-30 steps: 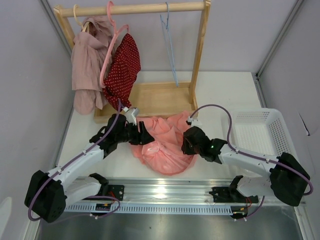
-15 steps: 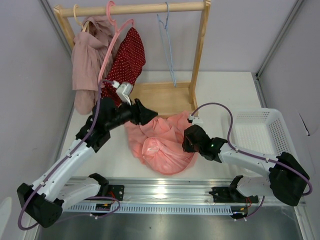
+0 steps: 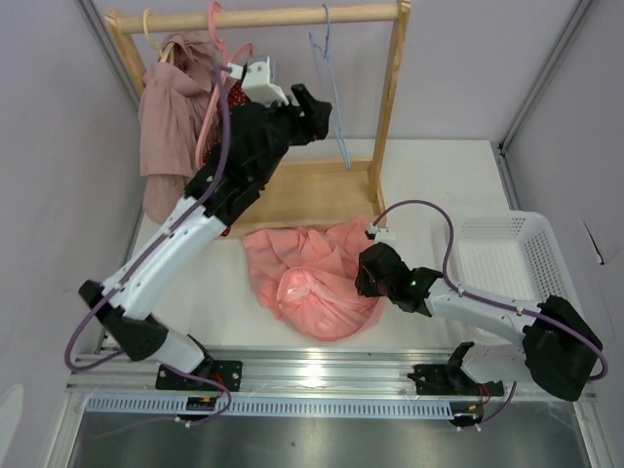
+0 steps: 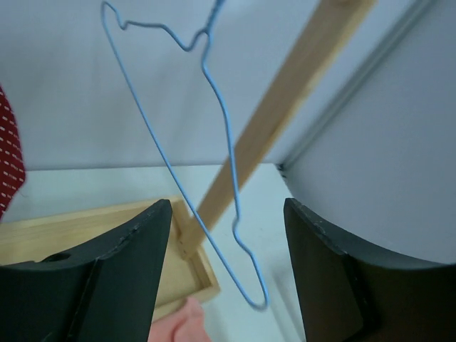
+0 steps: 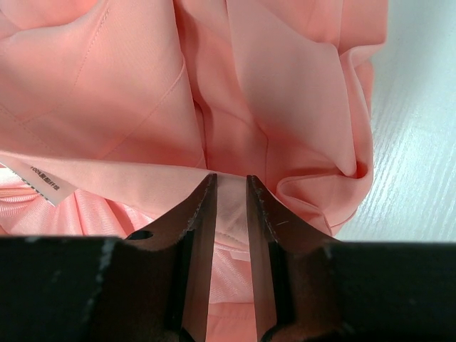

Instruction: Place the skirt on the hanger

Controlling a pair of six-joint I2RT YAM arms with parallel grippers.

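The salmon-pink skirt (image 3: 312,278) lies crumpled on the white table in front of the rack. My right gripper (image 3: 363,273) sits low at the skirt's right side, and in the right wrist view its jaws (image 5: 231,187) are slightly open at a folded edge of the skirt (image 5: 285,92). The light-blue wire hanger (image 3: 340,146) hangs by its hook from the wooden rail. My left gripper (image 3: 322,109) is raised just left of the hanger. In the left wrist view it (image 4: 228,214) stands open, the hanger (image 4: 230,153) hanging beyond its gap, untouched.
The wooden rack (image 3: 390,97) has a tray base (image 3: 322,190). On its left hang a mauve-pink garment (image 3: 171,127), a pink hanger (image 3: 208,117) and a red dotted garment (image 4: 8,157), mostly hidden behind my left arm. A white basket (image 3: 497,258) stands at the right.
My left arm has risen from the skirt's left edge up and back to the blue hanger, its jaws widening. The right gripper has kept its place on the skirt.
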